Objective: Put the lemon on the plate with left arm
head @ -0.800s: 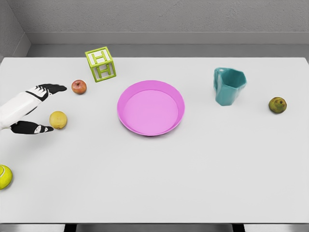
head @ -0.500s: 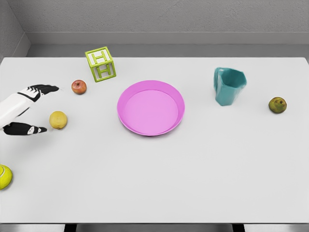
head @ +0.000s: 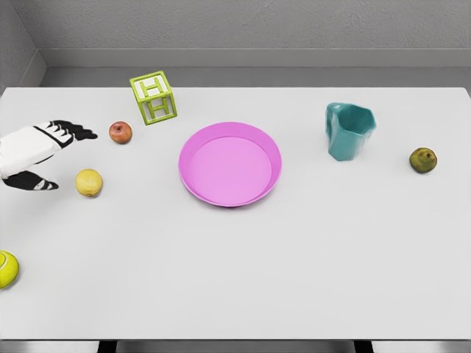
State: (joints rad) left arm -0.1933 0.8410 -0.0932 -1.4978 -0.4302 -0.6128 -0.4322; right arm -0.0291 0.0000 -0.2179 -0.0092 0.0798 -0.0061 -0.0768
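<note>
1. The left hand (head: 37, 154) reaches in from the left edge with its dark fingers (head: 73, 132) spread and relaxed, grasping nothing.
2. The lemon (head: 89, 182) lies on the white table (head: 294, 257) just to the right of the hand's thumb, apart from it.
3. The pink plate (head: 230, 164) sits near the middle of the table, well to the right of the lemon, with nothing on it.
4. A small red apple (head: 121, 132) rests beyond the lemon, near the fingertips, and a green letter block (head: 153, 97) stands just behind it to the right.
5. A teal mug (head: 349, 130) stands right of the plate, and a dull green fruit (head: 423, 159) lies further right.
6. A yellow-green tennis ball (head: 6, 269) shows at the lower left edge.
</note>
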